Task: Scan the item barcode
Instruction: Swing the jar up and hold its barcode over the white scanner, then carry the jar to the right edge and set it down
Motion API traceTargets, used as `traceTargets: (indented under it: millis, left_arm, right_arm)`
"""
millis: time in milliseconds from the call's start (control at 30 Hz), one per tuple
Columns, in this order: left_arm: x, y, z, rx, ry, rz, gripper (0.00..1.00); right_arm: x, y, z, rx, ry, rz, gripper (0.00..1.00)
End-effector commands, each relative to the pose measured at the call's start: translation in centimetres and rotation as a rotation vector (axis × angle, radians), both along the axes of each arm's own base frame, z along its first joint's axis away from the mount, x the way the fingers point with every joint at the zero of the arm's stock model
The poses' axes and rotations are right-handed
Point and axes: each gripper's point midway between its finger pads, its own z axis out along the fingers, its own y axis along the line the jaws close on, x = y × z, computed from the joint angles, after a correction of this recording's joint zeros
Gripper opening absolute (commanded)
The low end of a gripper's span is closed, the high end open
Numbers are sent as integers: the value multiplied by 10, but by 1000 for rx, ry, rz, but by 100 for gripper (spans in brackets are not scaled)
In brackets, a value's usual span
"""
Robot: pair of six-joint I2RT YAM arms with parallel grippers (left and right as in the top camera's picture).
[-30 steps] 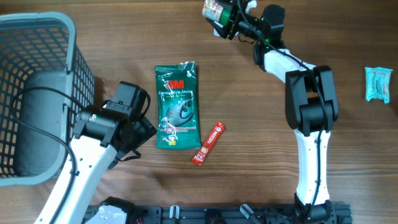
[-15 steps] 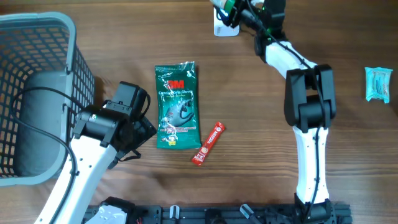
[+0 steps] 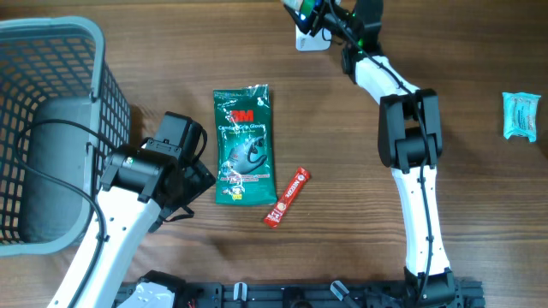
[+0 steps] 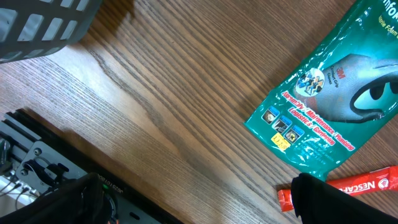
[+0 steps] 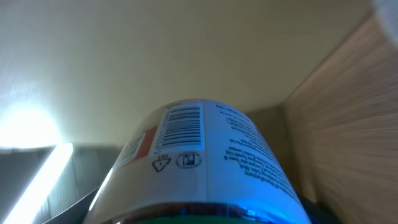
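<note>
Wood-grain tabletop is running under everything, and at its far edge the right gripper (image 3: 310, 10) is pinching a round container (image 5: 193, 162), jaws closed on its sides as far as I can judge. The wrist camera is showing the barcode (image 5: 180, 127) facing up along the label, so the presenting step looks to be under way. Just below the claw a white block (image 3: 310, 39) is lying on the wood; whether it is the scanner I cannot tell. The next move likely calls for carrying the container away to the right and letting it go. That arm is working at the far rim of the table with little room beyond, while bare wood is opening toward the middle. Nearer me a green packet (image 3: 245, 145) and a red stick sachet (image 3: 286, 197) are lying side by side. The left gripper (image 3: 193, 184) is hanging spread wide and empty just beside the packet, next to the grey basket (image 3: 103, 77). A pale blue packet (image 3: 521, 115) is sitting well apart at the right.
</note>
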Motion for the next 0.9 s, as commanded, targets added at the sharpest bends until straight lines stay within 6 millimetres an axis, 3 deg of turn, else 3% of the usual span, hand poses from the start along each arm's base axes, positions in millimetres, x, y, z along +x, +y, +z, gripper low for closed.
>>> traceTargets:
  millis: [0,133,233,367,433,533,600,667,767,867]
  left_arm:
    - [0,0,0,1,-2,12,100]
    - [0,0,0,1,-2,12,100]
    - [0,0,0,1,-3,12,100]
    - [0,0,0,1,-2,12,100]
    - [0,0,0,1,-2,12,100]
    - [0,0,0,1,-3,12,100]
    - [0,0,0,1,-3,12,100]
    - [0,0,0,1,-2,12,100]
    - [0,0,0,1,-2,12,100]
    - [0,0,0,1,-3,12,100]
  right_arm:
    - [-18,-1,72,-39,-220,93,35]
    - [-35,-2,109,-151,-332,148,34]
    - [-41,-11,115,-307,-341,141,32]
    - [-58,-48,120,-631,-291,32,27]
    - [-80,-84,140,-833,-273,-51,22]
    - [-104,-131,162,-1030,-244,-155,21]
    - [-125,-190,168,-1248,-146,-285,22]
    - [-151,-254,163,-1476,25,-407,30]
    - [-207,-336,144,-1783,351,-474,31]
    - [-252,-380,118,-1922,623,-436,32]
